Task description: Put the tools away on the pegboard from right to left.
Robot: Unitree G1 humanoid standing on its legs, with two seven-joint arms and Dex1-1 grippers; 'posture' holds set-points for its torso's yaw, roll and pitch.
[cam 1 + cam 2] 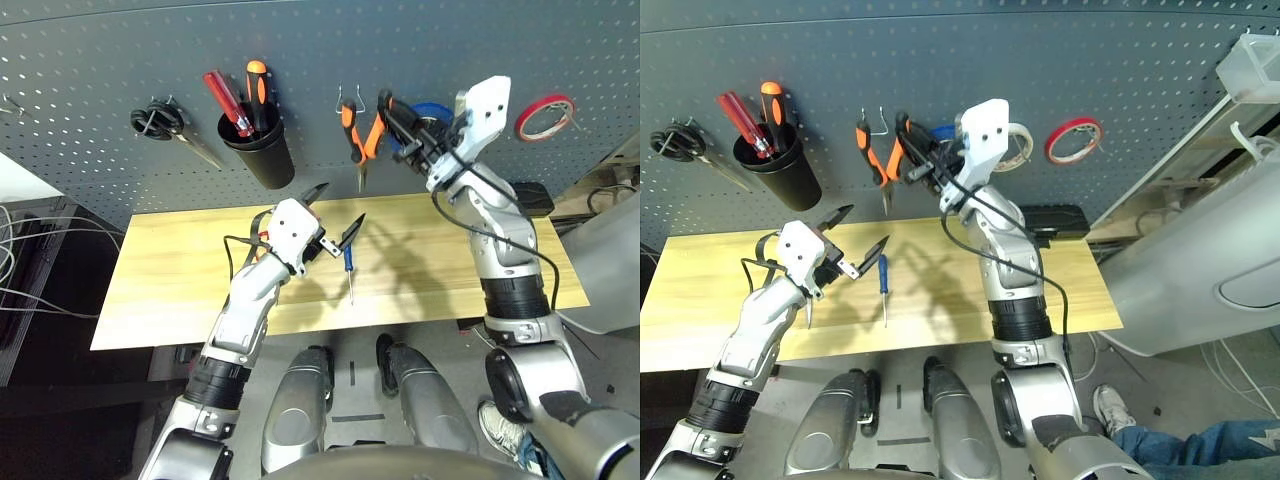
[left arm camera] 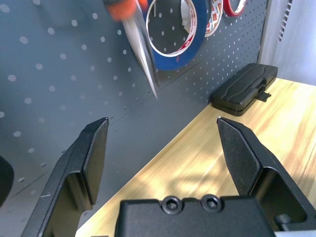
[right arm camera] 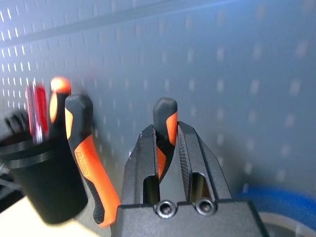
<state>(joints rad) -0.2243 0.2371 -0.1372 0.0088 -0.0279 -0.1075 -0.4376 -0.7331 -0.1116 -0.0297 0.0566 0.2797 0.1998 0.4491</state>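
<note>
You've got three tape rolls on the pegboard (image 1: pixel 100 70), all at about 1 to 2 o'clock: one blue (image 1: pixel 432 112), one white (image 1: pixel 1016 146), one red (image 1: pixel 545 117). Screwdrivers count three: a red-handled one (image 1: pixel 227 102) and an orange-handled one (image 1: pixel 257 92) in the single black cup (image 1: pixel 260 152) at 11 o'clock, plus one small blue-handled one (image 1: pixel 348 268) on the table (image 1: pixel 170 285) near centre. One pair of orange-and-black pliers (image 1: pixel 362 140) at 12, one pair of scissors (image 1: pixel 165 125) at 10, one black case (image 1: pixel 530 198) at 3.
</note>
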